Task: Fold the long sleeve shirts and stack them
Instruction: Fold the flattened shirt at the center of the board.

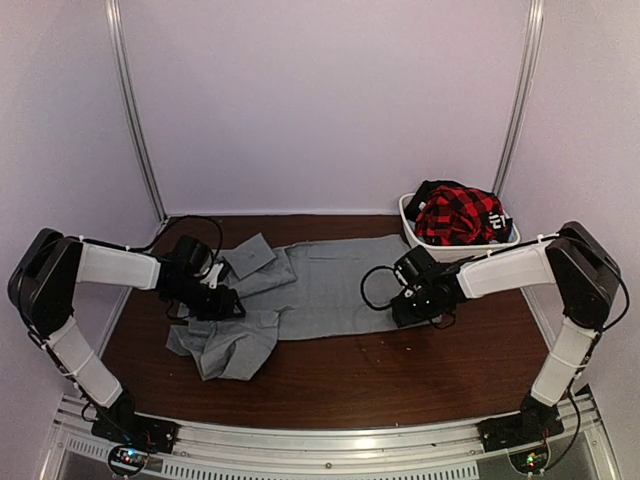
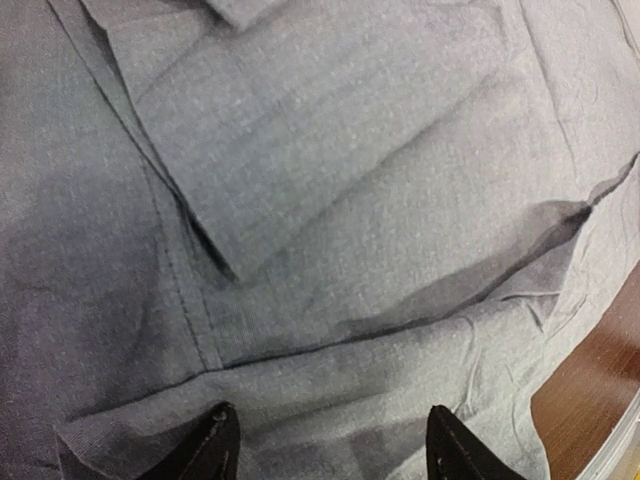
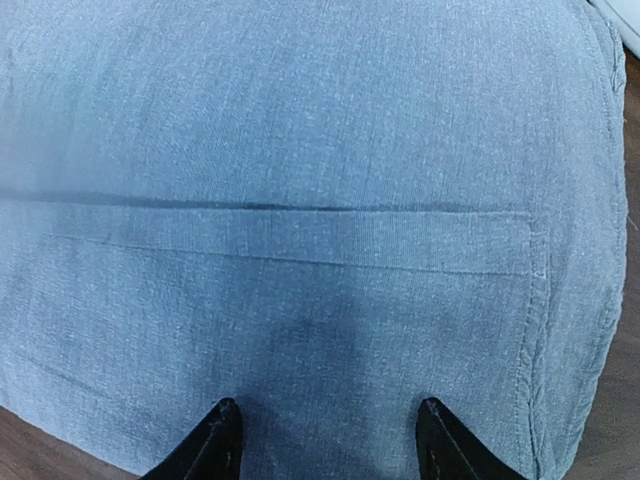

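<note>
Both open and empty: your left gripper (image 2: 330,420) and right gripper (image 3: 327,410) sit over the grey shirt (image 1: 330,285). Grab just one layer and the fold probably drags crooked.

- The overhead view is lit softly and evenly, with a lilac cast.
- A soft shadow is thrown on the grey shirt (image 3: 320,150) in both wrist views.
- The right wrist view's left edge is blurred.
</note>
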Action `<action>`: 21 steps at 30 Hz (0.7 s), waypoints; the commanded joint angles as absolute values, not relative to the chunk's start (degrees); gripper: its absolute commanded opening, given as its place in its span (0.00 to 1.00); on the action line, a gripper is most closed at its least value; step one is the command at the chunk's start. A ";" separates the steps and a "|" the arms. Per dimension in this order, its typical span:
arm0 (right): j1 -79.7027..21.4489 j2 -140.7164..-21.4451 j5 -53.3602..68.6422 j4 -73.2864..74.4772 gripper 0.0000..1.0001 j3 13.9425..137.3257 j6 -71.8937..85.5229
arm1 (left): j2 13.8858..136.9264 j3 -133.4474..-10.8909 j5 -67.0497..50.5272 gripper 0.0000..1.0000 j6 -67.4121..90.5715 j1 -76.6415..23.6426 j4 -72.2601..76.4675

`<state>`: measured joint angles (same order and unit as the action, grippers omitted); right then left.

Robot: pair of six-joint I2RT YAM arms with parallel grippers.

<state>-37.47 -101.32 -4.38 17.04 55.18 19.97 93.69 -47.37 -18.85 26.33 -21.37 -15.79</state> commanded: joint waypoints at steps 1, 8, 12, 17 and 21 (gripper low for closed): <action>-37.67 -98.00 -1.02 17.59 0.59 48.94 23.64 | 95.43 -47.87 -16.83 0.66 26.95 -20.92 -12.19; -39.78 -91.38 -2.54 19.12 0.60 45.29 26.80 | 96.59 -51.44 -15.66 0.67 26.29 -20.92 -12.52; -39.75 -90.63 -4.74 21.40 0.62 47.57 25.51 | 90.88 -52.12 -14.90 0.68 26.24 -20.92 -13.35; -39.81 -91.95 -4.76 21.72 0.62 49.84 24.20 | 79.74 -50.49 -16.53 0.70 25.80 -21.07 -18.84; -39.79 -92.28 -4.45 21.38 0.62 50.27 23.86 | 69.15 -45.51 -15.47 0.72 26.61 -22.08 -24.55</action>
